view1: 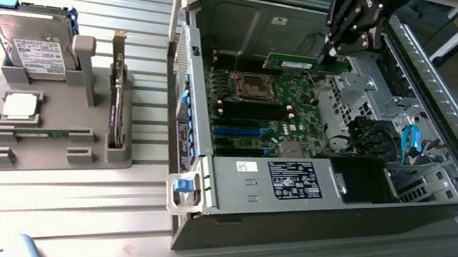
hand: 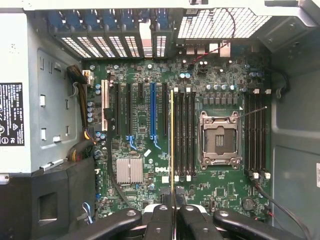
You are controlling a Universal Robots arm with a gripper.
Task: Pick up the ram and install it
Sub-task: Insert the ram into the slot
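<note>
The black gripper, jaws clamped on one end of the long, thin green circuit-board ram stick, holds it inside the open grey metal computer case, above the green motherboard's black memory slots beside the square silver processor socket.

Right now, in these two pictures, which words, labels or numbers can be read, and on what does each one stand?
"DELL": white print on the green motherboard.
Black label on the grey power supply box: text too small to read.
White label on the silver hard drive: text too small to read.
</note>
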